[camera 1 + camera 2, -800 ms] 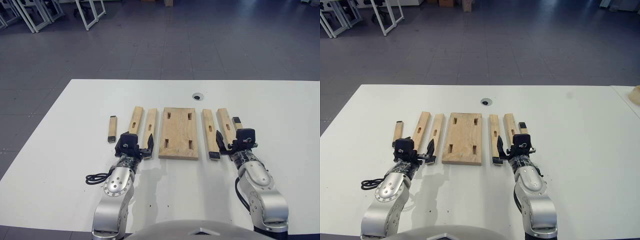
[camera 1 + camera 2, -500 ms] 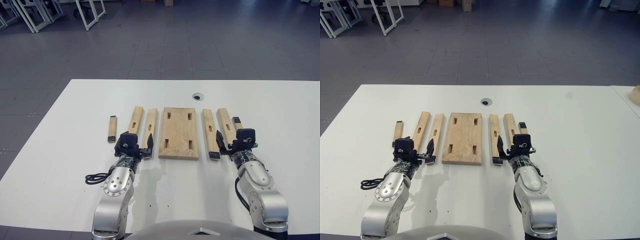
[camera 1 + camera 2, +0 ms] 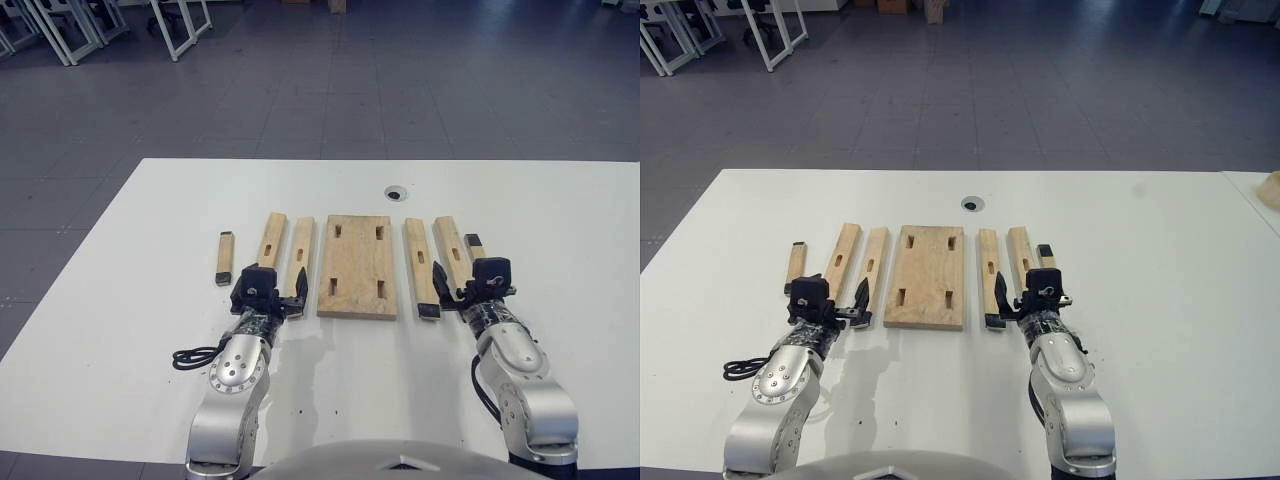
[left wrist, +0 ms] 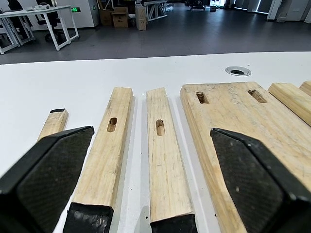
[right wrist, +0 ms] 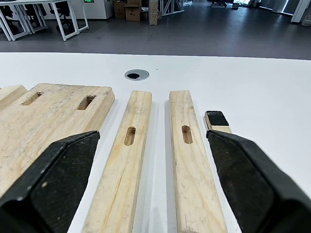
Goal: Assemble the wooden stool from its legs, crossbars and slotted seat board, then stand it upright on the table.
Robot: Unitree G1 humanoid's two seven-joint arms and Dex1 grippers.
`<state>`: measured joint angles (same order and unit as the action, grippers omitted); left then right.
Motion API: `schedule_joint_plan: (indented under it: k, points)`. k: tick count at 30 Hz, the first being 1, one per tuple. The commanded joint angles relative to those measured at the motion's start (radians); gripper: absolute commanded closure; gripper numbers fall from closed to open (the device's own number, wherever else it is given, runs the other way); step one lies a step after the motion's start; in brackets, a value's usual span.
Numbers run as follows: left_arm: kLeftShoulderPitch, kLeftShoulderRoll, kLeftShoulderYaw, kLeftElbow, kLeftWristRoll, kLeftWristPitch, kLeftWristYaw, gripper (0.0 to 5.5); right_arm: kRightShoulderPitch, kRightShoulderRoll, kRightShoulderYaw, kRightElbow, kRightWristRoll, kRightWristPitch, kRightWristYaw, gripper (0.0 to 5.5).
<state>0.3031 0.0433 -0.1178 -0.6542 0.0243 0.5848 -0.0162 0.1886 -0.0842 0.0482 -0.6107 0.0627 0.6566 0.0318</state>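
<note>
The slotted seat board (image 3: 357,265) lies flat mid-table. To its left lie two slotted legs (image 3: 270,240) (image 3: 299,255) and a short crossbar (image 3: 225,257). On its right are two more legs (image 3: 418,265) (image 3: 450,250) and a second crossbar (image 3: 474,243). My left gripper (image 3: 272,292) is open at the near ends of the left legs (image 4: 109,145) (image 4: 163,155), holding nothing. My right gripper (image 3: 463,290) is open at the near ends of the right legs (image 5: 124,160) (image 5: 192,155), also with nothing between its fingers.
A round cable hole (image 3: 396,191) sits in the white table (image 3: 150,260) just beyond the seat board. A black cable (image 3: 190,355) loops beside my left forearm. Bare tabletop extends to both sides and toward the front edge.
</note>
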Motion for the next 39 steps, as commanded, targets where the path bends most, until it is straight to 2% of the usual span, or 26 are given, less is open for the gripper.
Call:
schedule_joint_plan:
  k: [1, 15, 18, 24, 27, 32, 39]
  points:
    - [0.002, -0.005, -0.006, -0.006, 0.009, 0.003, 0.012, 1.08, 0.006, -0.004, -0.006, -0.011, 0.001, 0.017, 0.002, 1.45]
    - [-0.003, -0.004, -0.001, -0.002, 0.008, 0.003, 0.014, 1.08, -0.006, -0.002, -0.015, -0.004, 0.003, 0.014, 0.000, 1.45]
    - [-0.001, -0.007, 0.000, -0.001, 0.010, 0.001, 0.018, 1.08, -0.055, -0.026, -0.106, 0.038, 0.026, 0.007, 0.008, 1.45]
    - [-0.003, -0.011, 0.001, -0.002, 0.015, 0.002, 0.022, 1.08, -0.149, -0.200, -0.310, 0.272, 0.072, -0.055, 0.114, 1.45]
    - [-0.001, -0.011, 0.004, -0.004, 0.015, 0.001, 0.022, 1.08, -0.128, -0.278, -0.352, 0.385, 0.081, -0.102, 0.189, 1.45]
    - [0.000, -0.015, 0.009, -0.006, 0.017, -0.001, 0.023, 1.08, -0.048, -0.345, -0.336, 0.457, 0.087, -0.148, 0.304, 1.45]
    - [-0.004, -0.013, 0.012, -0.009, 0.028, 0.001, 0.018, 1.08, 0.090, -0.340, -0.252, 0.452, 0.081, -0.172, 0.391, 1.45]
